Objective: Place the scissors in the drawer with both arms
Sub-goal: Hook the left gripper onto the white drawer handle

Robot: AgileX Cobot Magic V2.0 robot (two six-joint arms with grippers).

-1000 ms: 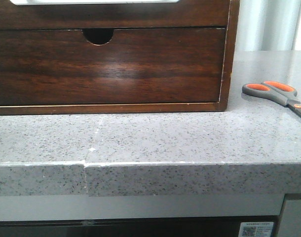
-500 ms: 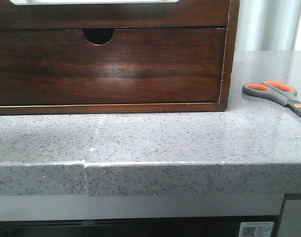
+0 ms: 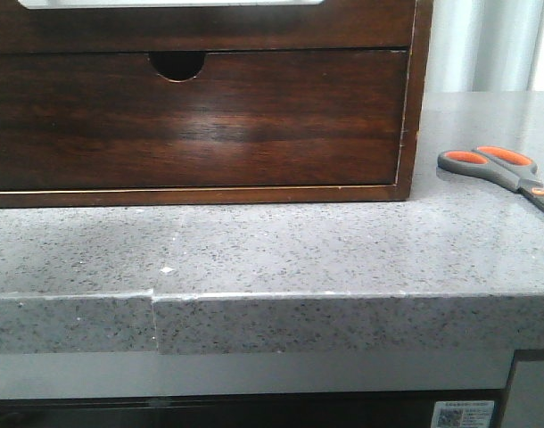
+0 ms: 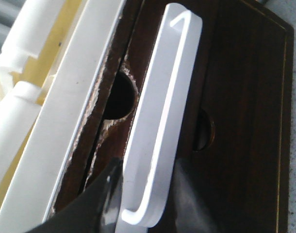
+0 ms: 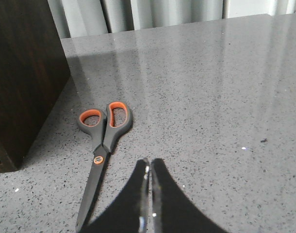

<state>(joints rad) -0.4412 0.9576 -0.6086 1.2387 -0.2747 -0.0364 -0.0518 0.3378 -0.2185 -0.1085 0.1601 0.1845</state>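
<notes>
grey scissors (image 5: 102, 150) flat, blades toward right hand (image 5: 149, 194)

You see one pair of scissors (image 3: 499, 169) lying right of the cabinet (image 3: 413, 98), one cabinet on one desk (image 3: 281, 245), two notched drawer fronts (image 4: 221, 126), one white handle (image 4: 157, 145).
</notes>
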